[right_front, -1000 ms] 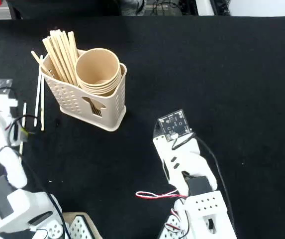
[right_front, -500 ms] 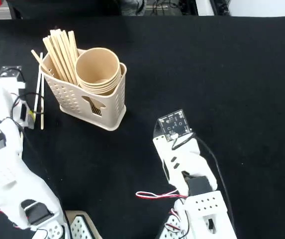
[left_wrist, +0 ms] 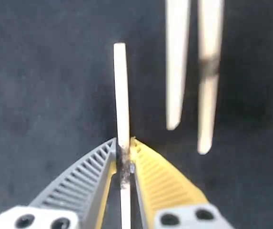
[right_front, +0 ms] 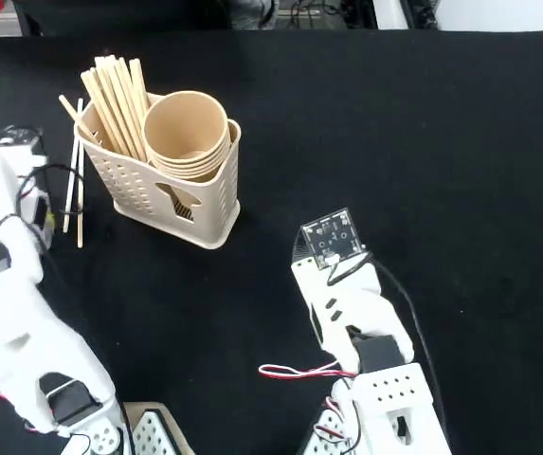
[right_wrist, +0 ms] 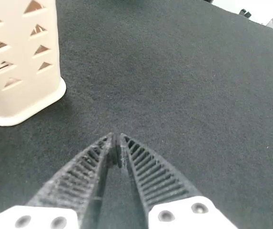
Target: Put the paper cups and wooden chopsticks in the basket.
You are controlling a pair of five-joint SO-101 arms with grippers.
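Black cloth covers the worktop (right_front: 423, 142) from edge to edge. Toward its far left we see the cream basket (right_front: 162, 201), upright, its walls pierced with small holes and triangular cut-outs. A stack of nested paper cups (right_front: 188, 133) fills the compartment nearer the middle of the worktop, mouths up. A bundle of wooden chopsticks (right_front: 115, 95) stands in the other compartment, leaning outward and rising well above the rim. Just beside the basket's outer wall, two loose chopsticks (right_front: 80, 204) lie flat on the cloth, close together and nearly parallel.

Our left arm (right_front: 10, 284) runs up the left edge of the high view, its tip near those loose sticks. In the left wrist view the left claw (left_wrist: 123, 153) is pinched tight on a single chopstick (left_wrist: 120, 90), which passes between the grey jaw and the yellow jaw and sticks out ahead of them. This stick runs alongside the two loose ones, near but not touching. We cannot tell whether it is lifted off the cloth or resting on it.

Our right arm (right_front: 352, 303) sits near the front middle of the worktop, well apart from the basket. The right claw (right_wrist: 114, 145) is closed, tips together with nothing between them, low over bare cloth, and one corner of the basket shows ahead of it.
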